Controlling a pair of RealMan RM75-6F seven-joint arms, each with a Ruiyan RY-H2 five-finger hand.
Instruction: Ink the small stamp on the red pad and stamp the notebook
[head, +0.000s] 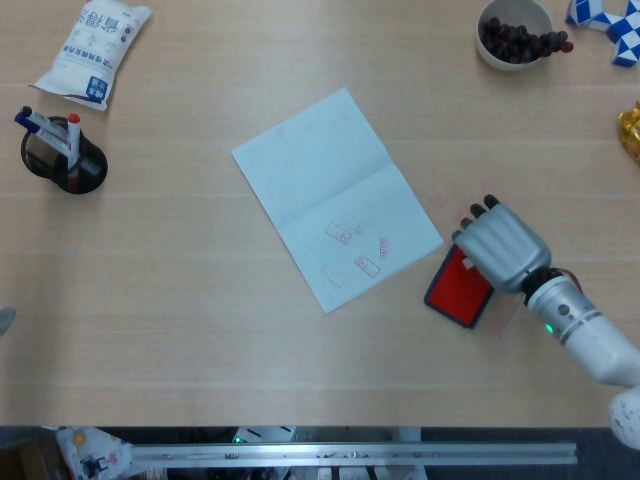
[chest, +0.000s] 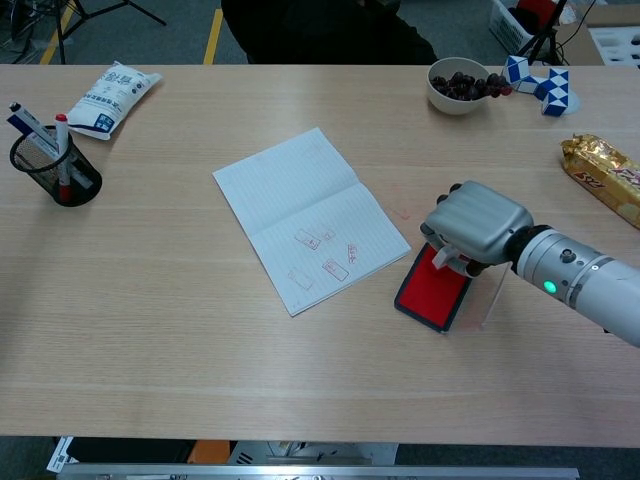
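R robot hand over red pad | notebook just left

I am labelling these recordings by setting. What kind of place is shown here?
Probably a lab or office set up for robot tests. A robot hand works over a red pad beside an open notebook on a wooden table; a tripod foot and yellow floor tape show behind the table.

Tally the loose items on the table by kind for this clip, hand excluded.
Notebook: 1
Red ink pad: 1
Pen holder: 1
White packet: 1
Bowl of grapes: 1
Blue-white twist puzzle: 1
Gold snack pack: 1
Total: 7
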